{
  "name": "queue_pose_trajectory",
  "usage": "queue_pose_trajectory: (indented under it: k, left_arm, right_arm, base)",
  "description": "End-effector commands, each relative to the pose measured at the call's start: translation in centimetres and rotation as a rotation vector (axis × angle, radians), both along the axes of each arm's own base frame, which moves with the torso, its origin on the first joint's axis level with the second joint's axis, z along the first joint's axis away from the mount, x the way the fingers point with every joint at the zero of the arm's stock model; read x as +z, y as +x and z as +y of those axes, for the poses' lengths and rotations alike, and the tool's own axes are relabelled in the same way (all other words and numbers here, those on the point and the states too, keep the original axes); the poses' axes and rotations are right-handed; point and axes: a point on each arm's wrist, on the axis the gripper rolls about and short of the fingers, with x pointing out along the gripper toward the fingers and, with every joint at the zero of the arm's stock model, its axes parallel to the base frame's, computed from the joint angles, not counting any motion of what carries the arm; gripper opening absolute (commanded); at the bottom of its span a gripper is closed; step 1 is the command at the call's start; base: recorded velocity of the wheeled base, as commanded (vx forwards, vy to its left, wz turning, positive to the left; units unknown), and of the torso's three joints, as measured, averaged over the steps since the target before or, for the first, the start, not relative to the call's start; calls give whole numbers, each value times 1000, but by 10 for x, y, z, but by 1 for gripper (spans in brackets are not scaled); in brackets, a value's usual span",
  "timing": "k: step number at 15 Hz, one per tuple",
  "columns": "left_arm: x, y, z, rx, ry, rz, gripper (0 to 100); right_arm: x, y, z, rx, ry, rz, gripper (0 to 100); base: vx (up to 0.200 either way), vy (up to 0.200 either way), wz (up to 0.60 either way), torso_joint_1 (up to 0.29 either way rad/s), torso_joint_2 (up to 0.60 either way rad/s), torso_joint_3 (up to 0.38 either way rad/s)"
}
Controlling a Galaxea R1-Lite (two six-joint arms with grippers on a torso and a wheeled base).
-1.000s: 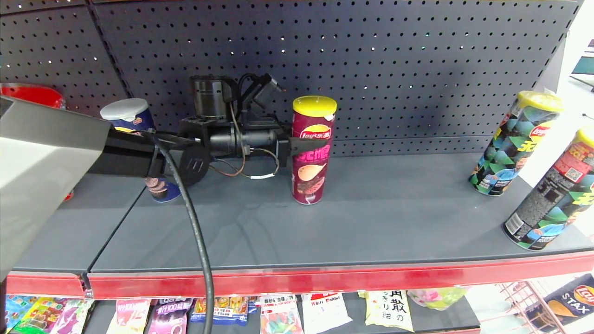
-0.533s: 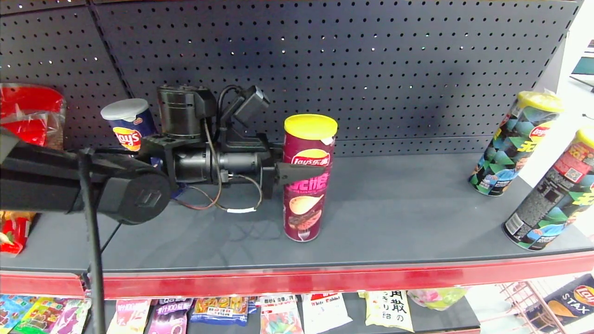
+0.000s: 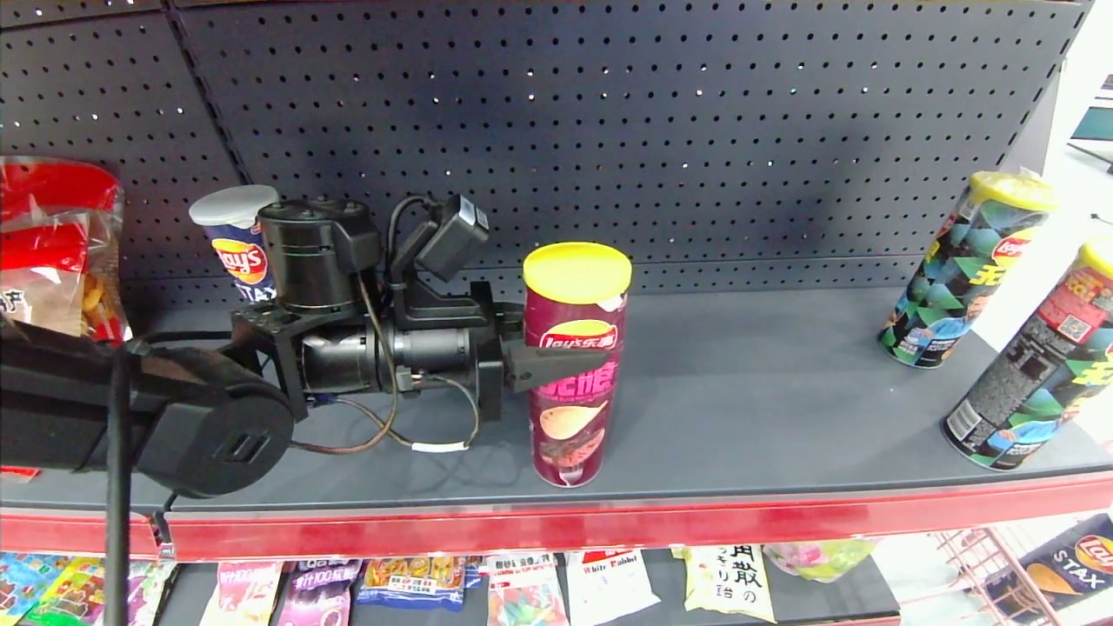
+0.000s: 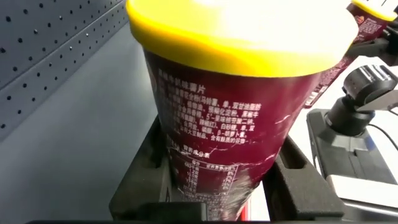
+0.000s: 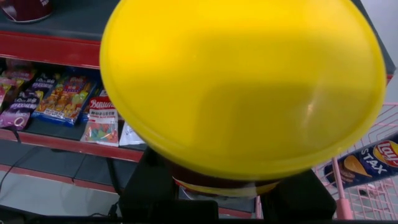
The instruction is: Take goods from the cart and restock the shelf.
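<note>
Left gripper [image 3: 565, 361] is clamped on the maroon can [image 3: 569, 417], one finger across the near face of the label about halfway up and the other hidden behind it. In the left wrist view the gripper [image 4: 221, 186] has a black pad on each side of the can [image 4: 230, 124], pressed against its wall. The can stands upright under a yellow lid [image 3: 576, 271], with its base close to the red front lip [image 3: 696, 522] of the shelf [image 3: 765, 391]. Whether the base bears fully on the surface cannot be told.

Right gripper [image 5: 224, 190] is closed around a second can [image 5: 242, 81], whose broad yellow lid faces the wrist camera, with a black finger flanking the body on each side below the lid.

The shelf is a flat dark grey board backed by a dark pegboard [image 3: 652, 130]. Far left against the pegboard stands a blue can [image 3: 235, 243] with a pale lid, partly behind the left arm, and red snack bags [image 3: 52, 243] lie further left. Far right are two patterned cans [image 3: 965, 269] [image 3: 1035, 365] with yellow lids, well apart from the maroon can. Below the red lip a lower shelf carries a row of small bright packets [image 3: 522, 591], and a pink wire cart [image 3: 983, 565] shows at the lower right.
</note>
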Motion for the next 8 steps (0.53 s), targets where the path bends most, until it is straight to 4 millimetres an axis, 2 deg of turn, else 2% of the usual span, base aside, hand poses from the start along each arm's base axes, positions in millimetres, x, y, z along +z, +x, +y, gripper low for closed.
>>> queue_pose_trajectory:
  k: [1, 8]
  left_arm:
    - [1, -2, 0, 0, -2, 17, 0]
    - [-3, -8, 0, -3, -5, 24, 0]
  right_arm:
    - [0, 0, 0, 1, 0, 3, 0]
    - [0, 1, 0, 1, -1, 6, 0]
  base:
    - [0, 0, 0, 0, 0, 0]
    - [0, 0, 0, 0, 0, 0]
